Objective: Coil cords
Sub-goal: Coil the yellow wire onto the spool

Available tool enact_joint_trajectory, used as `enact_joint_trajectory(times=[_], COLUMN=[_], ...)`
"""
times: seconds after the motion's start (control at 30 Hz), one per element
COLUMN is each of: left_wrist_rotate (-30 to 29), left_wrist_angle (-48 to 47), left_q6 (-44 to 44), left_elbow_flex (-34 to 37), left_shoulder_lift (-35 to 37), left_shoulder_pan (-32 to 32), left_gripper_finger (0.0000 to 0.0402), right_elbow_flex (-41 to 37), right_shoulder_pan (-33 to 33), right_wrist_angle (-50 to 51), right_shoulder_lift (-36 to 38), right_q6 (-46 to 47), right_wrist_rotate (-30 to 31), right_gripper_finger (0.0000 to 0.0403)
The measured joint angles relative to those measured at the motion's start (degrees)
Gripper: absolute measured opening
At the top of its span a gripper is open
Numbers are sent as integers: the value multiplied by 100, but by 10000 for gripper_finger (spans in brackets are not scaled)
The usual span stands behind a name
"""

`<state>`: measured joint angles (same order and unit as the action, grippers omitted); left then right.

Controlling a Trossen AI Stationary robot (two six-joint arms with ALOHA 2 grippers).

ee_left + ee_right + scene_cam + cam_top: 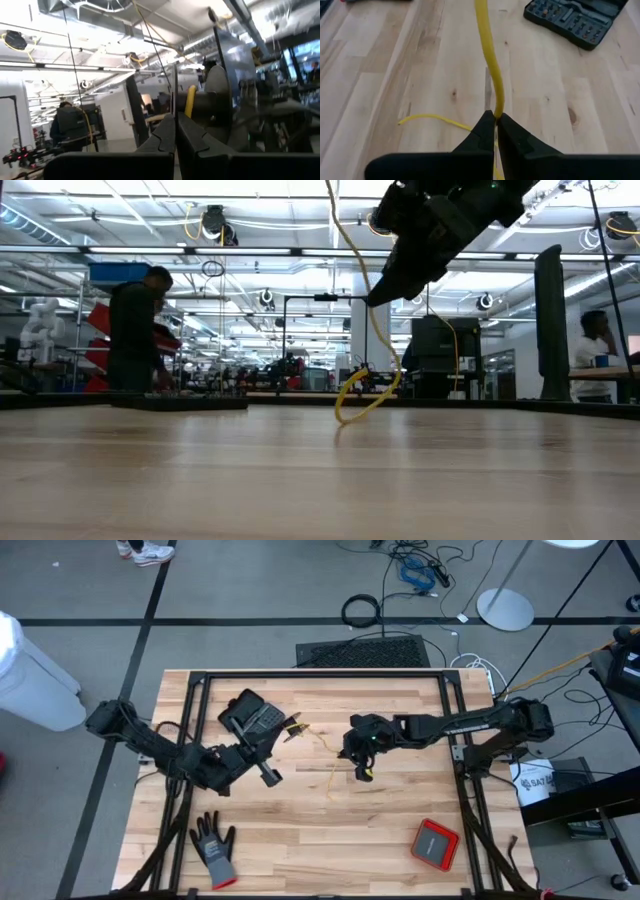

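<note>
The thin yellow cord (325, 745) runs between my two grippers over the middle of the table. In the low view a low loop of the cord (365, 395) rests on the wood, and one strand (350, 240) climbs out of the top of the picture. My right gripper (362, 768) is shut on the cord above the table. My left gripper (285, 730) is raised and tipped upward, shut on the rim of the cord's black spool. The wound yellow cord (190, 102) and the black spool show just past its fingertips. My left gripper pinches the spool's rim between its shut fingertips (167, 132), beside the yellow cord around the hub. The exact spot is hidden by the fingers. The spool is lifted clear of the table and the cord hangs away from it. My right gripper pinches a middle stretch of the cord (496, 111) between its two fingertips, from above, pointing down at the table. The fingers lie across the cord. One strand rises away from them, clear of the wood; another part (432, 119) lies on the table below.
A black bit case (250, 712) lies at the far left of centre. It also shows in the right wrist view (575, 20). A grey glove (213, 850) lies near the front left and a red box (435, 843) near the front right. Black frame rails (320, 673) border the table. People stand in the room beyond (135, 330).
</note>
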<state>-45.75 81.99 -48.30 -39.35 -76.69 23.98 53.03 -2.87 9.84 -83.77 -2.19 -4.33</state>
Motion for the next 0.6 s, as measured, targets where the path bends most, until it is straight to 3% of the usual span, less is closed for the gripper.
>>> enact_joint_trajectory(times=[0.3,0.6], left_wrist_rotate=[341,555], left_wrist_angle=[167,126], left_q6=[416,893], left_elbow_flex=[0,0], left_shoulder_lift=[-76,-537], left_shoulder_pan=[-332,-719], left_gripper_finger=[2,2], right_elbow_flex=[79,421], right_shoulder_pan=[0,239], right_wrist_angle=[-932,-909], right_shoulder_lift=[-259,-260], right_q6=[203,336], right_wrist_rotate=[63,442], right_gripper_finger=[0,0])
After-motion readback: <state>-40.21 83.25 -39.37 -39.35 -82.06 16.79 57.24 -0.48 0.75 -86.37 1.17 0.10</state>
